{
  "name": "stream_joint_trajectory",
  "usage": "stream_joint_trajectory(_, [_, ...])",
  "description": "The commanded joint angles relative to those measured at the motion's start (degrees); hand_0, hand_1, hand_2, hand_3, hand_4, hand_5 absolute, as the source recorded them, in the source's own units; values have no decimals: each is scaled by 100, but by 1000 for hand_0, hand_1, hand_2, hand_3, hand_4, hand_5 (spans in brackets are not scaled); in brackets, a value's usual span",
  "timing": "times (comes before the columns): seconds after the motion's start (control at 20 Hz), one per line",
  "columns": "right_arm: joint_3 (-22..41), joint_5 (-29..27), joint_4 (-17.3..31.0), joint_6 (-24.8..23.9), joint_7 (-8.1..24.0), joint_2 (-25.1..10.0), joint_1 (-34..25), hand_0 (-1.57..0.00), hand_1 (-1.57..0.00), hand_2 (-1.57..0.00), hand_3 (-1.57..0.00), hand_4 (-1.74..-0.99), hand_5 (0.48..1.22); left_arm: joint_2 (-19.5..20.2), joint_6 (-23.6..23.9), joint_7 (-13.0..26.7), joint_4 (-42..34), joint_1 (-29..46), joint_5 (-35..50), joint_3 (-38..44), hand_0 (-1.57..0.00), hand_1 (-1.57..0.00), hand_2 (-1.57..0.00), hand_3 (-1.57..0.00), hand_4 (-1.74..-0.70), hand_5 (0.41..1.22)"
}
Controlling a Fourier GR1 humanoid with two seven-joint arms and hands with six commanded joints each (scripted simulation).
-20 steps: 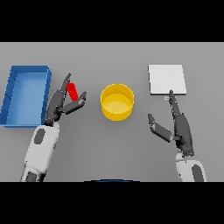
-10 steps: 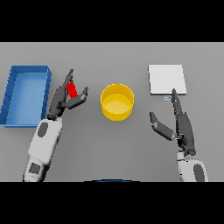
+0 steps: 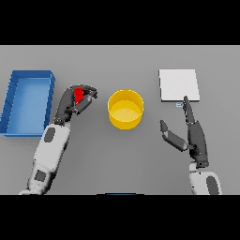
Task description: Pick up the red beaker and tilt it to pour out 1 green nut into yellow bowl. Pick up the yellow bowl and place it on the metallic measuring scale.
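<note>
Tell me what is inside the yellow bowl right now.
The yellow bowl shows only its own yellow bottom; no green nut is visible in it. The red beaker is mostly covered by the left hand, so its contents cannot be seen.

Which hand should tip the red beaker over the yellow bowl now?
Left. The left hand is curled round the red beaker, beside the yellow bowl; the right hand is open, farther off.

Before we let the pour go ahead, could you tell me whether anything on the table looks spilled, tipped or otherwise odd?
Nothing stands out. The left hand is curled round the red beaker, the yellow bowl sits upright, and no spill shows on the table.
</note>
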Motion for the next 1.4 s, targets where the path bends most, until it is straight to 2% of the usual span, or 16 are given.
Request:
stream_joint_trajectory(0.0, [9,-5,38,14,9,10,16,1,1,1,1,-1259,646,-21,-2,33,-2,10,6,15,-1333,-1343,-1351,-1265,-1523,1148])
stream_joint_trajectory(0.05, [38,61,12,-29,15,27,8,1,1,1,1,-1257,645,-55,27,134,-94,58,-34,-14,-1380,-1388,-1395,-1326,-1505,1162])
stream_joint_trajectory(0.1, [43,23,6,13,-33,25,67,1,1,1,1,-1258,644,-106,156,319,-90,-16,-63,-15,-1419,-1425,-1430,-1375,-1552,1159])
stream_joint_trajectory(0.3, [22,32,8,-16,-18,17,51,1,1,1,1,-1258,646,-168,259,-19,-321,46,257,78,-1509,-1511,-1513,-1491,-1664,1128])
stream_joint_trajectory(0.45, [38,104,-5,-56,26,14,-3,1,1,1,1,-1259,649,-95,398,168,-717,33,280,-20,-1539,-1540,-1542,-1530,-1701,1114])
stream_joint_trajectory(0.5, [89,111,-85,-27,-92,21,86,1,1,1,1,-1263,652,-14,354,186,-882,64,249,-116,-1545,-1546,-1547,-1538,-1709,1114])
stream_joint_trajectory(0.85, [97,238,-123,-59,-14,-50,95,1,1,1,1,-1256,674,676,1,1359,-1482,-255,-712,-1187,-1564,-1565,-1565,-1562,-1733,1122])
stream_joint_trajectory(0.95, [75,218,-70,-34,171,-59,19,1,1,1,1,-1256,678,784,-59,1505,-1354,-414,-827,-1307,-1564,-1565,-1565,-1562,-1733,1112])
stream_joint_trajectory(1.05, [117,201,-164,-3,70,-43,141,1,1,1,1,-1256,678,911,-100,1523,-1234,-539,-912,-1396,-1564,-1565,-1565,-1562,-1733,1112])
stream_joint_trajectory(1.1, [136,237,-132,-32,158,-2,69,1,1,1,1,-1254,680,926,-85,1670,-1138,-653,-1027,-1490,-1566,-1566,-1566,-1564,-1734,1114])
stream_joint_trajectory(1.35, [102,134,-183,27,169,-11,88,1,1,1,1,-1255,689,1341,-209,2098,-844,-1204,-2150,-2420,-1569,-1569,-1569,-1569,-1739,1132])
